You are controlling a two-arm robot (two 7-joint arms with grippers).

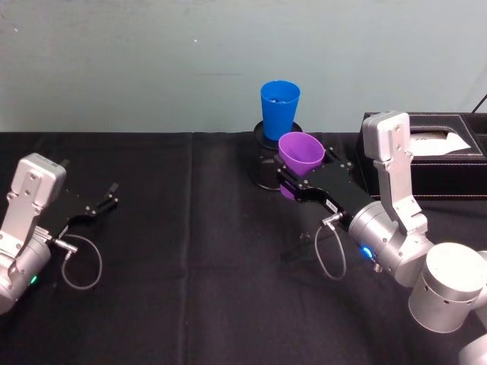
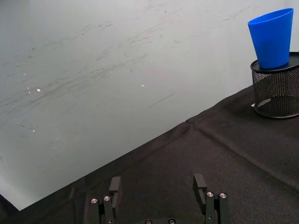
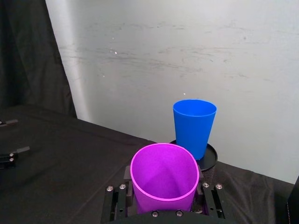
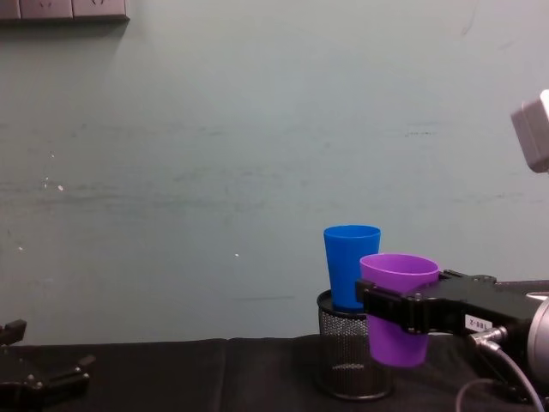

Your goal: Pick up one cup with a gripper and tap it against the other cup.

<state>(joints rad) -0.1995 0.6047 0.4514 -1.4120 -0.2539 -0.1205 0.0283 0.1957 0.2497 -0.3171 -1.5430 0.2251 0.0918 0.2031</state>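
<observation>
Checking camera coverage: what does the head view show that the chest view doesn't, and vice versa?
Head, not chest: the black tissue box and the cups' open mouths. Chest, not head: the purple cup's base clear of the table. Both: right gripper shut on the purple cup beside the blue cup on the mesh holder; left gripper parked open.

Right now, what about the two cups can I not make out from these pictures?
Contact between purple cup and blue cup: head and chest views overlap them; gap unclear.
Blue cup's underside: chest view, mesh holder's top hides it.
Purple cup's lower wall: right gripper's fingers cover it, head view.
The left gripper rests open, far left.
</observation>
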